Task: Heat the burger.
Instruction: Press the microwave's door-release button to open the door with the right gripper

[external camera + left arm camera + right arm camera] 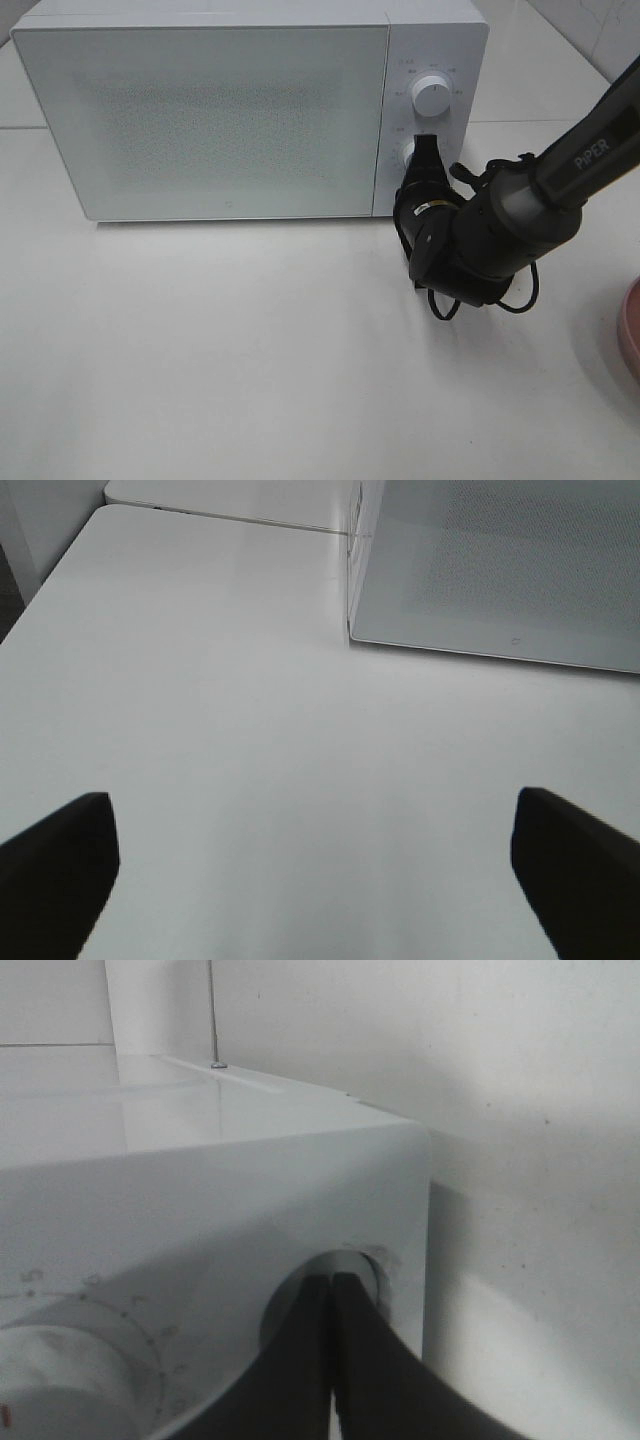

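I cannot see the burger in any view. The microwave (200,120) door (200,115) is closed and frosted, so I cannot tell whether the burger is inside. Only a bare sliver of the pink plate (632,335) shows at the far right edge. My right gripper (424,148) has its jaws pressed together, tips at the lower button (352,1263), below the upper knob (431,96). With the jaws together, the tips can push in the button that opens the door. They may skid off without pushing it in, or shove the microwave back across the table (250,350). The left gripper (318,870) hangs with its jaws spread wide and empty over the table near the microwave's near left corner, bracing nothing.
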You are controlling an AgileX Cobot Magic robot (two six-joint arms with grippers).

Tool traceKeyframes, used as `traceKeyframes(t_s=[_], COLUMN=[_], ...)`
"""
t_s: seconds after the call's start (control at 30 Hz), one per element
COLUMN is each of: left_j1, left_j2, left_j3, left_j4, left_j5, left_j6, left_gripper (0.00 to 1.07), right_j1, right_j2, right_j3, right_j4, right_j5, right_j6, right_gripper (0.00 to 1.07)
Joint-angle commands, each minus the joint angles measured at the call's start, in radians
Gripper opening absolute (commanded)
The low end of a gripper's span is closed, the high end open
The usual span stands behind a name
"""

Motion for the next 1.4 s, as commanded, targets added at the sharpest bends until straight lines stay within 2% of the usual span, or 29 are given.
traceKeyframes(t_s=[0.03,0.27,0.93,1.4], left_j1=[0.002,0.002,0.002,0.002], left_j2=[-0.016,-0.016,-0.016,-0.016], left_j3=[0.002,0.002,0.002,0.002], left_j4=[-0.009,-0.009,-0.009,-0.009], left_j5=[-0.009,-0.009,-0.009,-0.009], left_j6=[-0.001,-0.001,-0.001,-0.001], left_gripper=[1.00,1.00,1.00,1.00], right_j1=[-0.013,-0.020,-0.019,0.012], right_j2=[0.002,0.036,0.025,-0.027], right_j3=[-0.067,-0.139,-0.134,-0.013], right_j4=[-0.036,-0.049,-0.084,-0.089], right_j5=[-0.134,-0.164,-0.147,-0.065], right_j6=[-0.016,-0.039,-0.042,-0.030], right_gripper=[0.00,0.00,0.00,0.00])
